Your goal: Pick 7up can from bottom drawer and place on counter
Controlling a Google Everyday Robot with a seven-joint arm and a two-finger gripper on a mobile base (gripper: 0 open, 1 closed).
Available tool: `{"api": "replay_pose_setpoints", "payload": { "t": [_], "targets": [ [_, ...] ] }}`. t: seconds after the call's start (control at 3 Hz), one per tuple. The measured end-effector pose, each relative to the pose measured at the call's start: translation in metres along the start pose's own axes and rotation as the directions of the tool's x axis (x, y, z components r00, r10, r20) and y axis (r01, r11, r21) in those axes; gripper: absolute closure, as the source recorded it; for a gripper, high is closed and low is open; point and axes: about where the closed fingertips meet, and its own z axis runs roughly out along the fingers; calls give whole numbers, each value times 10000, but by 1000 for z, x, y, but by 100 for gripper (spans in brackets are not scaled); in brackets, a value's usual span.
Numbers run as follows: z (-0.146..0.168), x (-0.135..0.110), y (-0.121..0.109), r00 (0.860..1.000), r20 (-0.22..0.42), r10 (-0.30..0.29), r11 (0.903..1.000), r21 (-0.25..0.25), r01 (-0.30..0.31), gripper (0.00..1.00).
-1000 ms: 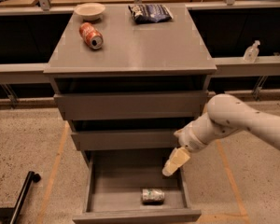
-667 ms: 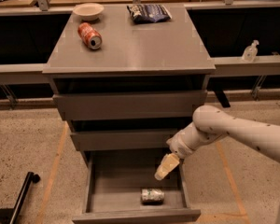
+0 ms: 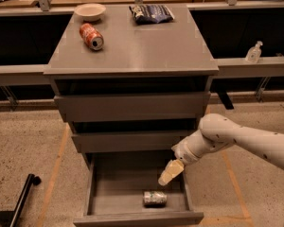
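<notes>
The 7up can [image 3: 155, 198] lies on its side on the floor of the open bottom drawer [image 3: 109, 190], near its front wall and right of centre. My gripper [image 3: 168, 176] hangs on the white arm that comes in from the right. It is inside the drawer opening, a little above and to the right of the can, and does not touch it. The counter [image 3: 142, 44] is the grey top of the cabinet, above the two shallower drawers.
On the counter lie a red-orange soda can [image 3: 91, 36], a white bowl [image 3: 90, 11] and a dark chip bag [image 3: 151, 13]. A grey ledge with a clear bottle [image 3: 253, 53] runs behind. A black pole [image 3: 22, 197] lies on the floor at the left.
My arm has moved left and down. The gripper has gone lower into the bottom drawer and closer to the can. The can has not moved.
</notes>
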Motion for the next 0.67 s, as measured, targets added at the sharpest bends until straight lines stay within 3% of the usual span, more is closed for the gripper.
{"api": "replay_pose_setpoints", "payload": {
  "t": [0.67],
  "targets": [
    [62,27,-34,9993,344,-138,9989,-441,153,0]
  ]
}}
